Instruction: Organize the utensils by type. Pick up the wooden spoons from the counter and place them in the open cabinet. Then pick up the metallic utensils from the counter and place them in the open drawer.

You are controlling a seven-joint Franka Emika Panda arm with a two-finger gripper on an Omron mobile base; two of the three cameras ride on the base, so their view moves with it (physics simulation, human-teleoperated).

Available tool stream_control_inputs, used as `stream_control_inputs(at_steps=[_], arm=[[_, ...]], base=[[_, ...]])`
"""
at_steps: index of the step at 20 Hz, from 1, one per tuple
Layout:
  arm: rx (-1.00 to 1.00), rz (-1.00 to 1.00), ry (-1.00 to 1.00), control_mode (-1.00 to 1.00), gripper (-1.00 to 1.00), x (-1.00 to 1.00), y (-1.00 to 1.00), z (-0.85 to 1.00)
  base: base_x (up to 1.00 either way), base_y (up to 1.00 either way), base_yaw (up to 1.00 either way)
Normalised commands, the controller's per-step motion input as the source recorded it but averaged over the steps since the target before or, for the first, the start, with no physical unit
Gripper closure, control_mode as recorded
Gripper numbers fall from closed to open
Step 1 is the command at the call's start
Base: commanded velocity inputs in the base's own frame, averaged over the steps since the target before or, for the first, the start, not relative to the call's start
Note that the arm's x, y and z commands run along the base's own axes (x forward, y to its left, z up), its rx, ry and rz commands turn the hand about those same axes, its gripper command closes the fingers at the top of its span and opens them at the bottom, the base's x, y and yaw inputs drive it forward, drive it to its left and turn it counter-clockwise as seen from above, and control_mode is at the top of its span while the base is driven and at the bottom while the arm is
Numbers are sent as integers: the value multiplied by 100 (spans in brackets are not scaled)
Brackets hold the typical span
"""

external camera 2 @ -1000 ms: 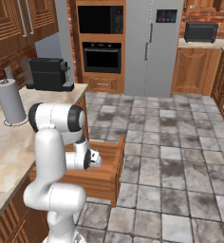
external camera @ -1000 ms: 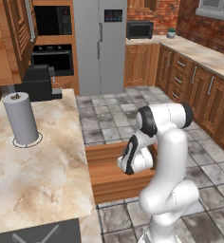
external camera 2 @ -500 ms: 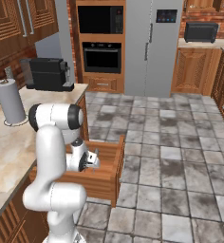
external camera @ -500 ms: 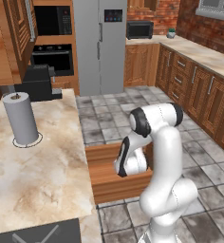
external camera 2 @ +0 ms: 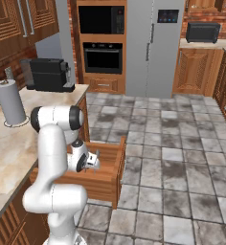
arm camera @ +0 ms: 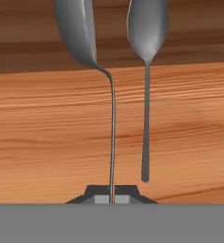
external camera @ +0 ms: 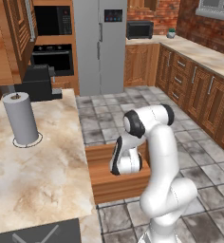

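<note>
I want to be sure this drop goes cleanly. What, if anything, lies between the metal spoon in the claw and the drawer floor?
Nothing visible blocks it. The claw is shut on a metal spoon over the open drawer. A second metal spoon already lies beside it, apart from the held one.

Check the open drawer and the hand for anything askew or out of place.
Nothing stands out. The gripper is shut on a metal spoon by the tip of its slim handle, bowl pointing away, over the open drawer. A second metal spoon lies flat in the drawer beside it, roughly parallel.
</note>
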Motion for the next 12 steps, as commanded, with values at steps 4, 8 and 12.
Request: stream_control_inputs(at_steps=[4,8,12], arm=[[0,0,0,-100,100,33,0,-29],[0,0,0,-100,100,36,0,-40],[0,0,0,-100,100,35,0,-40]], base=[[0,0,0],[0,0,0],[0,0,0]])
